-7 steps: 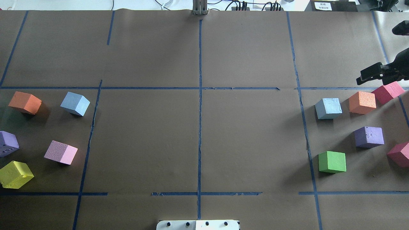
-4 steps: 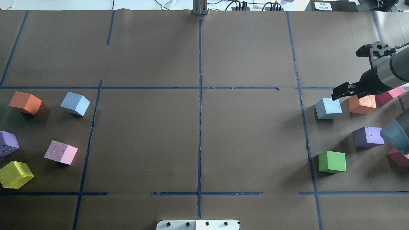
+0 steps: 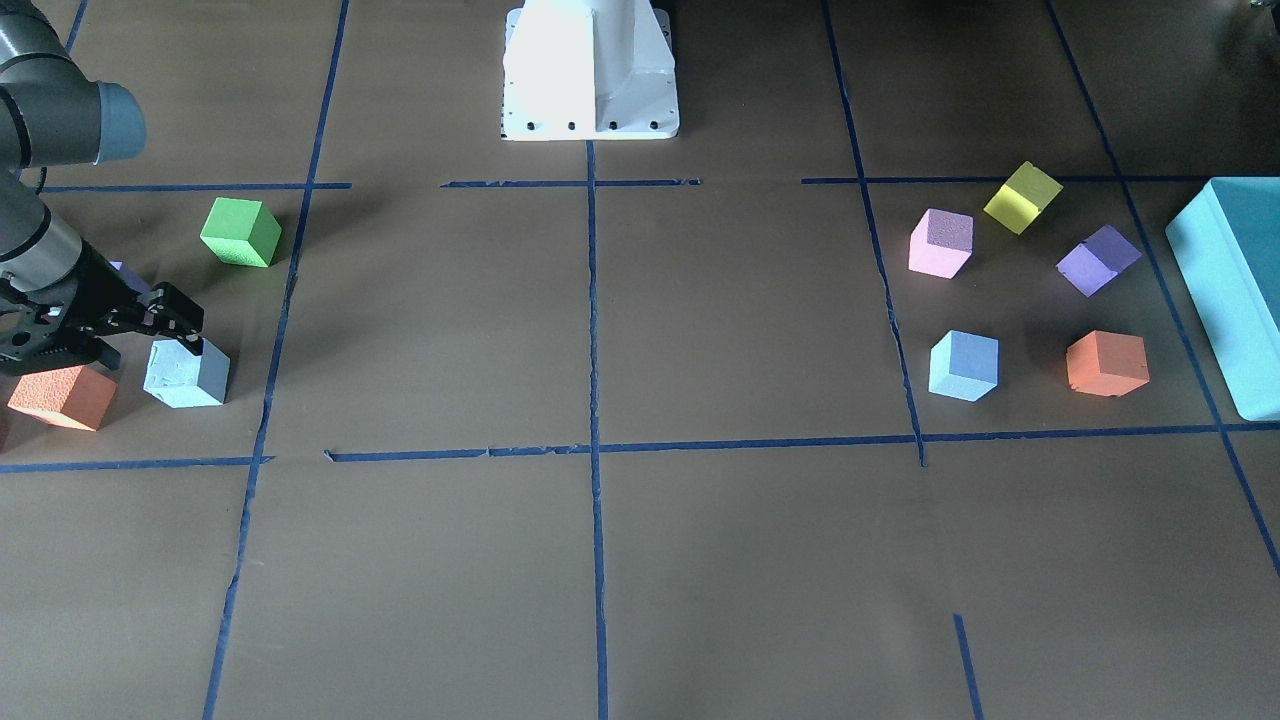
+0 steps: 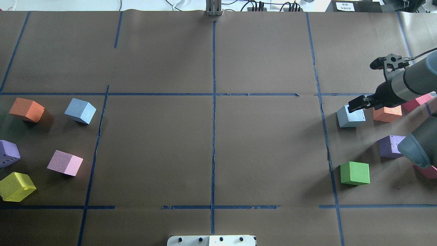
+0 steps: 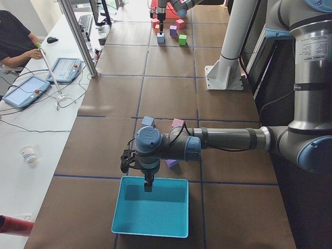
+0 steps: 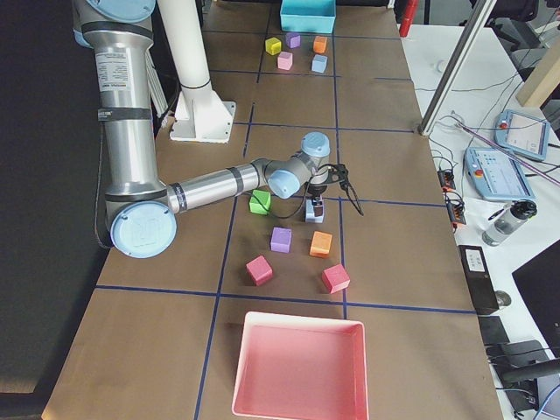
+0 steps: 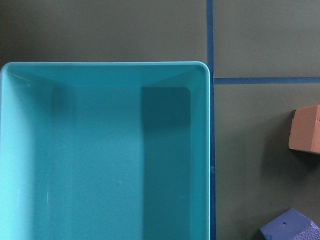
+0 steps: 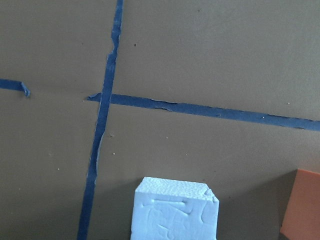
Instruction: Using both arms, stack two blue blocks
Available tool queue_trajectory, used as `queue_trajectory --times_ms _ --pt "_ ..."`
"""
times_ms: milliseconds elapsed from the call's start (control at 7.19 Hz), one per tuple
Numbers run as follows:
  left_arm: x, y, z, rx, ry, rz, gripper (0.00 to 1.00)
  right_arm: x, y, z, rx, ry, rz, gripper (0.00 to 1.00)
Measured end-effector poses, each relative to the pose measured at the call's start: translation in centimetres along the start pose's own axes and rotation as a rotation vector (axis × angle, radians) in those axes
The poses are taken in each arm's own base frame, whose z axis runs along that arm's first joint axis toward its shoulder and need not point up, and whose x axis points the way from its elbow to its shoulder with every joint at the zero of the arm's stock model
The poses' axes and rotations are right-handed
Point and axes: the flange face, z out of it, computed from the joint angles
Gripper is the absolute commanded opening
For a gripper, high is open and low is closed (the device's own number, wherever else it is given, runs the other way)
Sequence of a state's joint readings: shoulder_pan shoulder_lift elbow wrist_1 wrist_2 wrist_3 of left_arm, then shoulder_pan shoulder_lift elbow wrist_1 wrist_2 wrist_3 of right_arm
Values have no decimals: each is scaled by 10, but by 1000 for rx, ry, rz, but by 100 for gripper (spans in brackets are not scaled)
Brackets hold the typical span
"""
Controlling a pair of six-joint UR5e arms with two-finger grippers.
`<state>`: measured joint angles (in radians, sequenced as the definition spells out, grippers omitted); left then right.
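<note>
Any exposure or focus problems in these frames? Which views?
Front-facing: the white pedestal base is blown out, with almost no surface detail. Overhead: the right arm is blurred at its elbow at the frame's right edge; the table is sharp. Right wrist: the blue block is clearly light blue, with its surface marks visible. Left wrist: sharp, with a dark shadow band inside the teal box.

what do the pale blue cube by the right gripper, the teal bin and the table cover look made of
Pale blue cube: likely rigid foam, matte, with a grainy, creased top.
Teal bin: probably moulded plastic, smooth, slightly glossy, with rounded corners.
Table cover: looks like brown paper, matte, faintly wrinkled, crossed by blue tape.
</note>
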<state>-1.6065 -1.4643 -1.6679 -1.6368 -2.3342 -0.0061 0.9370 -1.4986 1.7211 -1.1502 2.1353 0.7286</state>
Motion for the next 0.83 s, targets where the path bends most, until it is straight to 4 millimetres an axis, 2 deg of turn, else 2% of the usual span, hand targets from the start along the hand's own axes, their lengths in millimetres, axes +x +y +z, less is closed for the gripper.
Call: queue_trajectory --times_ms 556,695,834 --pt "2 -1 -2 4 1 5 100 -5 -1 34 -45 19 -7 99" --pt "3 -1 -3 5 1 6 100 -4 -1 41 -52 29 -6 60" --pt "3 -1 -3 5 1 6 100 -5 -3 44 -54 34 -3 16"
